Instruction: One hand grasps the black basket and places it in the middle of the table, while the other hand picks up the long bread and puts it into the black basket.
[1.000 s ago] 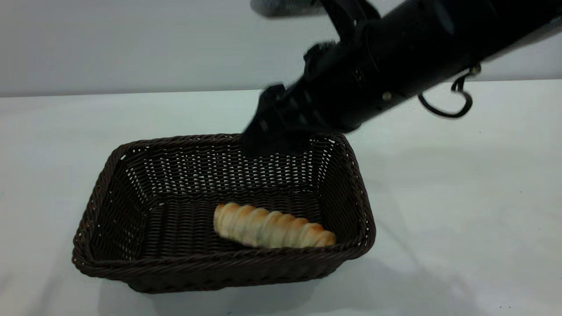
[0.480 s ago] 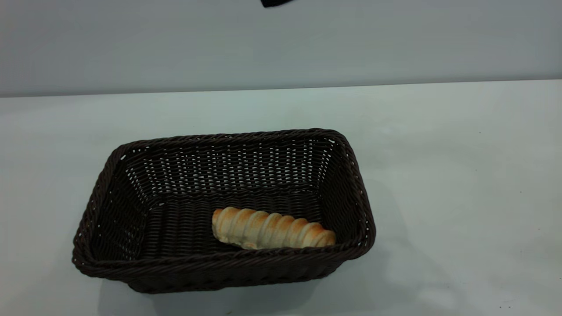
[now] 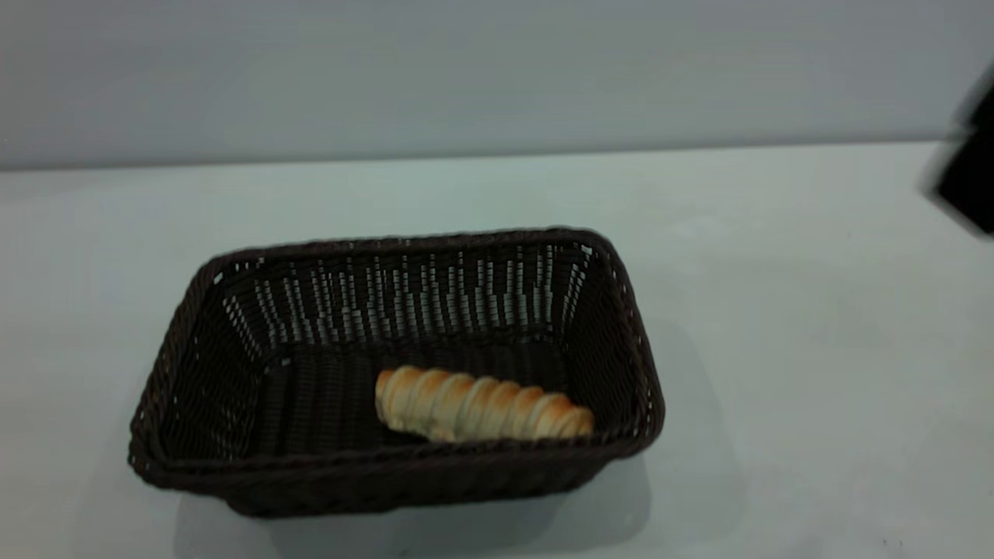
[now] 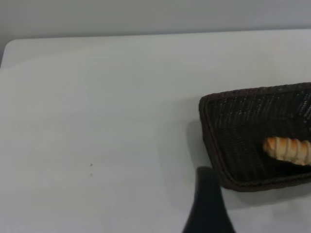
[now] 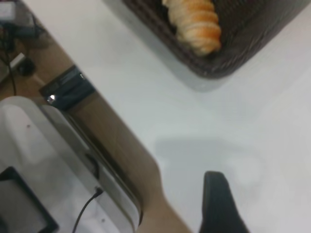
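Note:
The black basket [image 3: 233, 341] stands on the white table [image 3: 776, 310], a little left of the middle in the exterior view. The long bread [image 3: 481, 405] lies inside it by the near right wall. The left wrist view shows the basket [image 4: 233, 131] and bread [image 4: 287, 149], with a black part of my left gripper [image 4: 208, 204] just outside the basket's corner. The right wrist view shows the bread [image 5: 194, 22] in the basket's corner [image 5: 223, 63], with my right gripper [image 5: 219, 206] well away over bare table. My right arm [image 3: 967, 182] is a blur at the far right edge.
In the right wrist view the table's edge [image 5: 124, 131] runs close by. Beyond it are a brown floor, a white unit [image 5: 58, 165] and cables. A grey wall stands behind the table.
The right arm, over the basket's far rim a second ago, lifted out of view and now shows at the far right edge. The basket and bread have stayed put.

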